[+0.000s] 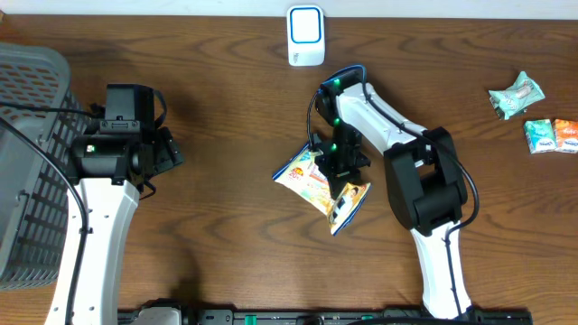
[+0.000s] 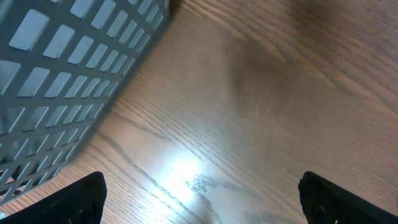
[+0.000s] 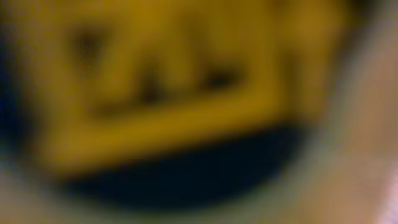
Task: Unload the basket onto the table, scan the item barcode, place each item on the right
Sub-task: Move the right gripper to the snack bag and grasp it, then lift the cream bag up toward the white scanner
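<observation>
The right hand [image 1: 341, 176] is clamping on the snack packet [image 1: 305, 176], sitting near the scanner [image 1: 306, 36] on its robot side. The left hand [image 1: 167, 152] is gaping apart. The slick foil could be slipping loose, hiding its barcode.

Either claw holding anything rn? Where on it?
Right claw is shut on the yellow snack bag, near its middle; exact pinch point is hidden. Left claw is open, holding nothing.

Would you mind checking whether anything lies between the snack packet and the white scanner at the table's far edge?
Nothing visible does. Bare table runs from the snack packet, which the right tool grips, to the white scanner; the other packets lie far off to the right.
</observation>
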You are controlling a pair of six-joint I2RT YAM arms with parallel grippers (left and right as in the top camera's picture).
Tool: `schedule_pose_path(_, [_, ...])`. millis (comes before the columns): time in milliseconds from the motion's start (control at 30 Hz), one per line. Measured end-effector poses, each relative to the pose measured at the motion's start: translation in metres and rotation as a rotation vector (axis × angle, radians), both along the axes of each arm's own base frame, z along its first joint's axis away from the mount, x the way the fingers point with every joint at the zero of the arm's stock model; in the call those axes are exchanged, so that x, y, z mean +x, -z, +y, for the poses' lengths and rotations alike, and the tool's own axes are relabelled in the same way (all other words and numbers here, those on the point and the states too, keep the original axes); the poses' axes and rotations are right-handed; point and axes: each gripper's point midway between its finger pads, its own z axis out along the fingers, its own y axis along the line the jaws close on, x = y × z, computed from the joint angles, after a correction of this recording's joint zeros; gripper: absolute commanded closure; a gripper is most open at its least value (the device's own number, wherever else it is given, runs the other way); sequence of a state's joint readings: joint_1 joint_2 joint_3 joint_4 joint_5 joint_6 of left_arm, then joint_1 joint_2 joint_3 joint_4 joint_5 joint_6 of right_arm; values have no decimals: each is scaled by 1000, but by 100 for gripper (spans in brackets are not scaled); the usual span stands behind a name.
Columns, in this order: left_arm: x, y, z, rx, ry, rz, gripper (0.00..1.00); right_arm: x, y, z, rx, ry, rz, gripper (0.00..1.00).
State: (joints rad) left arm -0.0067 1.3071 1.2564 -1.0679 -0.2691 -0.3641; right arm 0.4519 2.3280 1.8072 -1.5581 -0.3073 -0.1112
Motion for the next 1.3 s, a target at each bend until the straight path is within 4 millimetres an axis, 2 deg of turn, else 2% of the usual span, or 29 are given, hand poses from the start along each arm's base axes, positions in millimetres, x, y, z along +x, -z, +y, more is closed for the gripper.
schedule_pose_path(100, [0,0,0,0,0,0,2,9,-6,4,12,0,-33,99])
schedule_pose_path(200, [0,0,0,0,0,1,2,38,-22,5,-18,22,-142,99])
schedule_pose_path(267, [0,0,0,0,0,0,2,67,-39,-2,-97,65,-272,99])
schedule_pose_path(300, [0,0,0,0,0,-1,2,82,-49,-8,-156,99,-344,99])
schedule_pose_path(333, [0,0,0,0,0,0,3,89,-53,-12,-187,113,-379,99])
schedule_pose_path(400, [0,0,0,0,0,0,2,124,-77,-40,-385,213,-584,99])
schedule_pose_path(433, [0,0,0,0,0,0,2,133,-84,-51,-458,249,-647,99])
schedule_pose_path(533, [0,0,0,0,0,0,3,152,-100,-78,-635,342,-803,99])
schedule_pose_path(600, [0,0,0,0,0,0,2,165,-106,-87,-700,392,-896,99])
schedule_pose_path(667, [0,0,0,0,0,0,2,172,-108,-93,-740,419,-953,99])
schedule_pose_path(733, [0,0,0,0,0,0,2,177,-101,-95,-762,434,-990,96])
schedule_pose_path(833, [0,0,0,0,0,0,2,176,-75,-95,-766,413,-978,80])
schedule_pose_path(967, [0,0,0,0,0,0,2,160,-45,-93,-745,351,-883,74])
schedule_pose_path(1067, [0,0,0,0,0,0,2,157,-41,-90,-724,344,-859,68])
schedule_pose_path(1133, [0,0,0,0,0,0,2,153,-41,-90,-718,327,-833,44])
schedule_pose_path(1167, [0,0,0,0,0,0,3,151,-45,-90,-719,324,-824,24])
schedule_pose_path(1233, [0,0,0,0,0,0,2,152,-53,-88,-709,311,-822,15])
schedule_pose_path(1300, [0,0,0,0,0,0,3,156,-63,-86,-698,310,-834,1])
